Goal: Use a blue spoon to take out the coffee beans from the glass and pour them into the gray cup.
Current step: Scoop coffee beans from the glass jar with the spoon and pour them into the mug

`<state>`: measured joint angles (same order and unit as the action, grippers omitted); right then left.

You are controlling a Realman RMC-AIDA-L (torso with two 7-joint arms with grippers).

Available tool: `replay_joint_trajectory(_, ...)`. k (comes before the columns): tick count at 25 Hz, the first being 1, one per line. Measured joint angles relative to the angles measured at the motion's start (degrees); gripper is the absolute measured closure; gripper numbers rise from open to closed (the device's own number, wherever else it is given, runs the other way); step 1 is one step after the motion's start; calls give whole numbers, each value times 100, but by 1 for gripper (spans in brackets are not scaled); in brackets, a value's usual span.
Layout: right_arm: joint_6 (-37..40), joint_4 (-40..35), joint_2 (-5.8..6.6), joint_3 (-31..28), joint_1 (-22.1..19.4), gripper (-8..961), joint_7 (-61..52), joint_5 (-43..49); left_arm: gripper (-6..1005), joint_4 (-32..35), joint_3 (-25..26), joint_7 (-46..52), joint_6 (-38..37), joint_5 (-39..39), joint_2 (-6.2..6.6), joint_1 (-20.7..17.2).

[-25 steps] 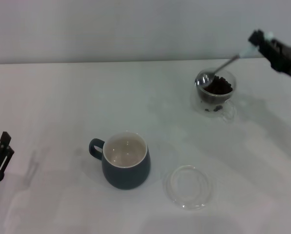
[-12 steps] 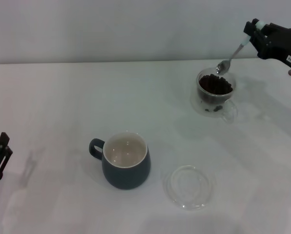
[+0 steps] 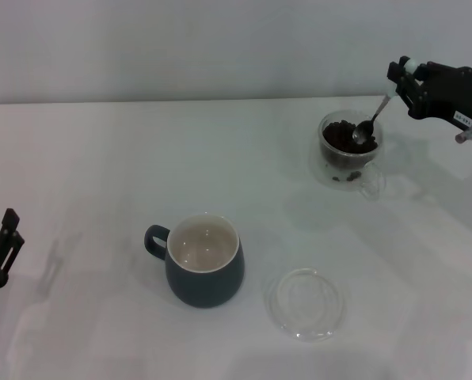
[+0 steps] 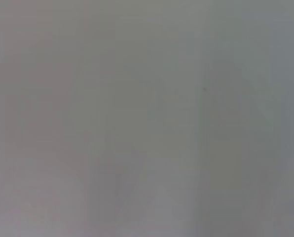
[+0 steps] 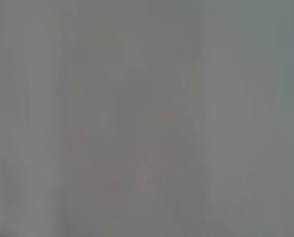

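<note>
In the head view the glass (image 3: 351, 150) stands at the back right of the white table, holding a heap of coffee beans (image 3: 343, 136). The blue spoon (image 3: 372, 120) slants down from my right gripper (image 3: 402, 79), which is shut on its pale handle end; the metal bowl rests in the beans at the glass's right side. The gray cup (image 3: 204, 261) stands near the front centre, its cream inside bare, its handle pointing left. My left gripper (image 3: 2, 253) is parked at the left edge of the table. Both wrist views show only a plain grey field.
A flat clear round saucer (image 3: 305, 302) lies right of the gray cup near the front. The white table (image 3: 101, 174) ends at a pale wall behind the glass.
The right gripper tipped the spoon from above the glass's rim down into the beans, the bowl shifting to the right side of the glass. The left arm has hardly moved.
</note>
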<state>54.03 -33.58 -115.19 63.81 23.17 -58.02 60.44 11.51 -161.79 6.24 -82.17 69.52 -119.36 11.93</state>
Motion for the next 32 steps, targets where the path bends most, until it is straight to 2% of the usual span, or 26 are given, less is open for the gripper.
replay_joint_trajectory(9,-114,234,-4,34,30,805,-183,-27,197,0,-1,-8,45,0,0,3)
replay_joint_trajectory(32,-764,309,3,-34,95,802,-3018,-54,198,-3,25,-9,140,7,1,75)
